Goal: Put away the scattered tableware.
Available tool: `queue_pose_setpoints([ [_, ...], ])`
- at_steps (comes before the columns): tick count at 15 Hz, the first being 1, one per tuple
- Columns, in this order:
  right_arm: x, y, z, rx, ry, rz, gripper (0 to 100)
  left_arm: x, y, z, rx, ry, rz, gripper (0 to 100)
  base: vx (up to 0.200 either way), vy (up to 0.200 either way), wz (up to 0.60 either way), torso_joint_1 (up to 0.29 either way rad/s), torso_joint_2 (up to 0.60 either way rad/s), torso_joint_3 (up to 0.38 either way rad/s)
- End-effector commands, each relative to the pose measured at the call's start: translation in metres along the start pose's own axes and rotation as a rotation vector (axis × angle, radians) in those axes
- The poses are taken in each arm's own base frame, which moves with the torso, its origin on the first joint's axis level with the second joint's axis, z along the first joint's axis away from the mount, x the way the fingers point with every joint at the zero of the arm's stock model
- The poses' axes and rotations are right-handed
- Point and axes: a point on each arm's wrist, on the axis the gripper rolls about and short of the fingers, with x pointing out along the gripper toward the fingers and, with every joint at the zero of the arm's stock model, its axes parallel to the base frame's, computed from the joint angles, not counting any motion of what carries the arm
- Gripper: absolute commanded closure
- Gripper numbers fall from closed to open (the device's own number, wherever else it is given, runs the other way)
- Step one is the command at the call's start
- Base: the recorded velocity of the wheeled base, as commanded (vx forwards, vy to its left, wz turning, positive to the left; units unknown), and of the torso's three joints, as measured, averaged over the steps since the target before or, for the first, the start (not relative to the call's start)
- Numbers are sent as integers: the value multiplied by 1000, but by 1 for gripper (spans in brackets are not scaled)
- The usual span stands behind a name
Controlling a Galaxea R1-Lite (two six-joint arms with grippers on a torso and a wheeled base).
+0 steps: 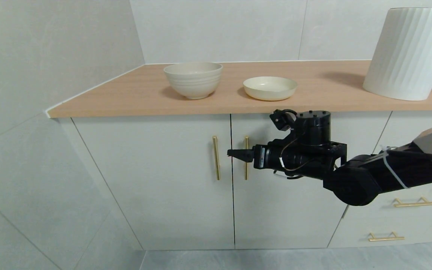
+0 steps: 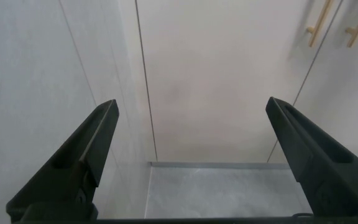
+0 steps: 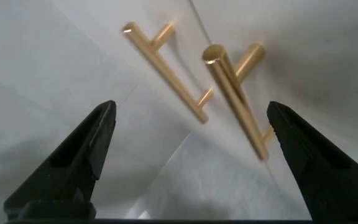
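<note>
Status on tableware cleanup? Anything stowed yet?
Done: nothing. The bowl and shallow dish sit on the counter, and the cabinet doors are shut. In hand: right gripper open, empty, at the gold door handles; left gripper open, empty. Left: likely open a door, then stow both pieces.

Pale tiled walls (image 1: 51, 37), wooden countertop (image 1: 332, 75) over white cabinet doors (image 1: 156, 180) with brass handles (image 1: 216, 157), grey floor (image 1: 276, 258).

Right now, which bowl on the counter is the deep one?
The ribbed bowl on the left, with tall sides; the plain dish to its right is shallow.
</note>
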Motion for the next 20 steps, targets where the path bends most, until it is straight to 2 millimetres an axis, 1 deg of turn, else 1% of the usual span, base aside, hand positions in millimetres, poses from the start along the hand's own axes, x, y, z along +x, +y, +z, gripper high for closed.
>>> queue_pose_setpoints([
  [1, 13, -4, -14, 1, 12, -3, 0, 0, 0, 0, 0, 1, 1, 0, 0, 0, 0, 0, 0, 0],
  [10, 17, 5, -13, 32, -51, 46, 0, 0, 0, 0, 0, 1, 1, 0, 0, 0, 0, 0, 0, 0],
  [12, 16, 6, -12, 72, -50, 54, 0, 0, 0, 0, 0, 0, 1, 0, 0, 0, 0, 0, 0, 0],
  [14, 16, 6, -13, 76, -47, 56, 0, 0, 0, 0, 0, 1, 1, 0, 0, 0, 0, 0, 0, 0],
  [20, 10, 19, -18, 74, -6, 121, 0, 0, 0, 0, 0, 1, 1, 0, 0, 0, 0, 0, 0, 0],
])
